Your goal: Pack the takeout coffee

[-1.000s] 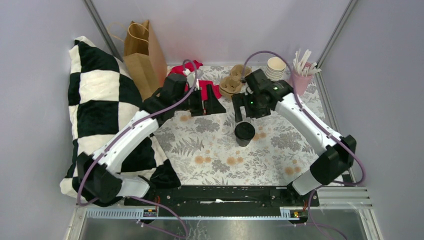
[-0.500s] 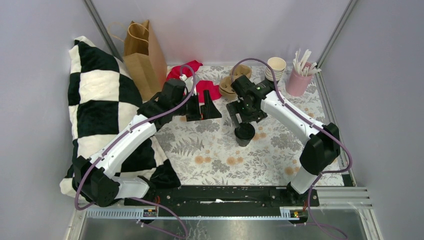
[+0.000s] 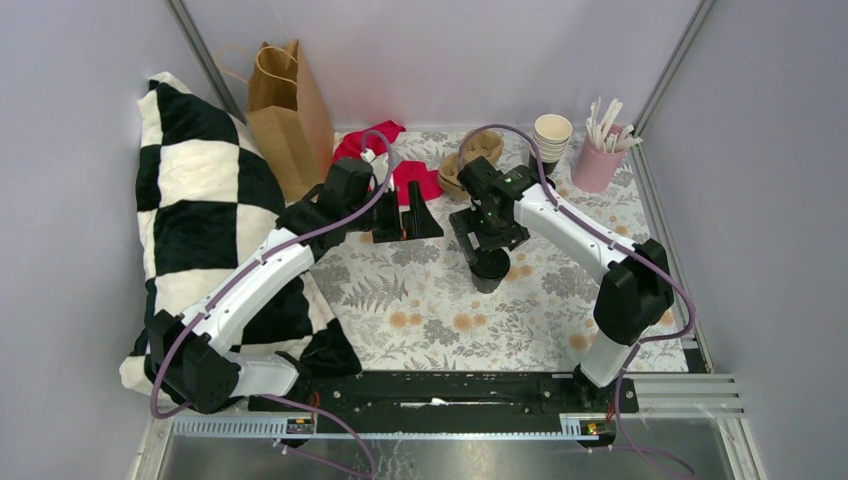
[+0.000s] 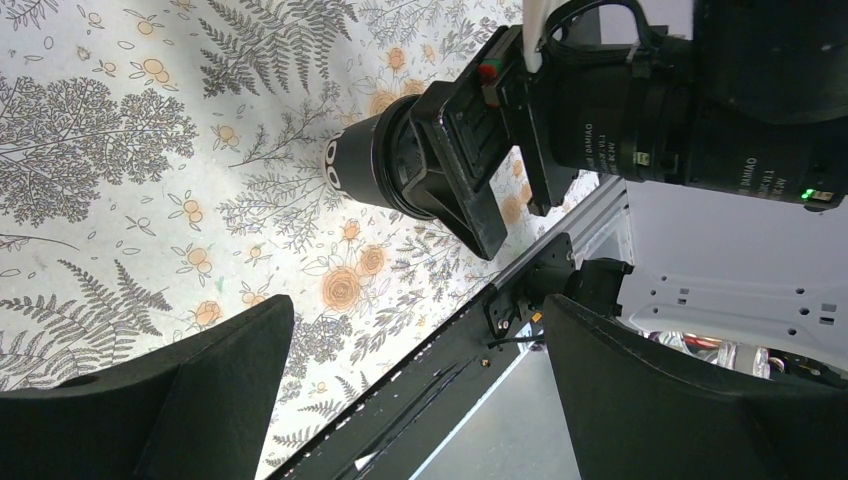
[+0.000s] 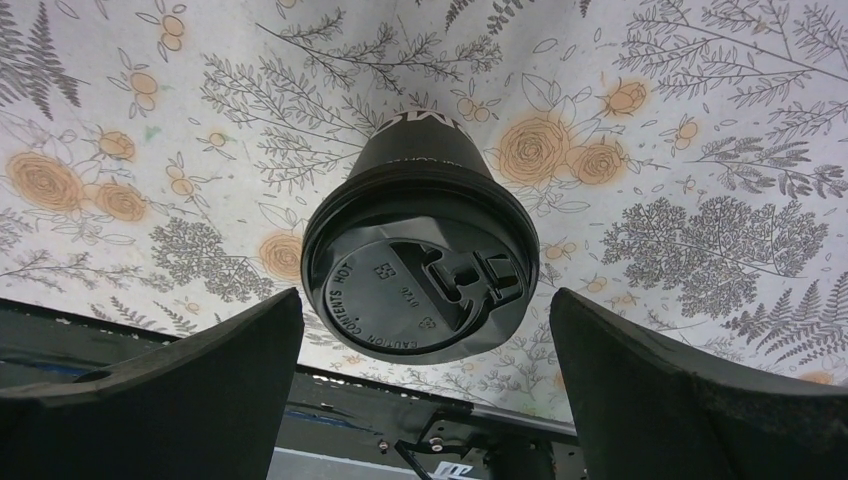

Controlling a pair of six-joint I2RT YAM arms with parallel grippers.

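Fingers [image 5: 160, 400] of the right gripper [image 5: 425, 300] stand wide apart, flanking the takeout coffee [image 5: 420, 270] at its 9 and 3 o'clock in the wrist view without touching it. The cup stands upright with its lid on, near the middle of the tabletop [image 3: 420, 300]. For a sound grip, the fingers should probably drop below the lid's flared rim and close gently on the paper body, so the lid stays seated and the wall is not crushed. The left gripper [image 3: 410, 215], fingers also spread and empty, hovers at the cup's 10 o'clock, close to the route toward the paper bag [image 3: 285, 110] farther out along 10 o'clock. Open tabletop lies toward 6 o'clock, while the stack of cups [image 3: 552, 135] and the pink cup [image 3: 598, 165] crowd 1 o'clock.
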